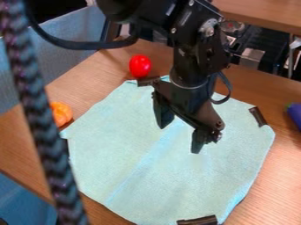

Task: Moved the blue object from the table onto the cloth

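Jaws stand spread wide, grasping nothing, above the cloth (117, 149). Well apart from them, the blue object (295, 115) lies on the table (276, 176) beyond the cloth's right side, cut off by the view's edge. Black tape (257, 116) on the cloth's border sits between. A red object (140, 66) rests near the far corner, an orange one (61, 113) off to the left; a braided cord (41, 110) crosses the foreground. The arm (197, 52) enters from the top, its gripper (179, 139) angled downward.
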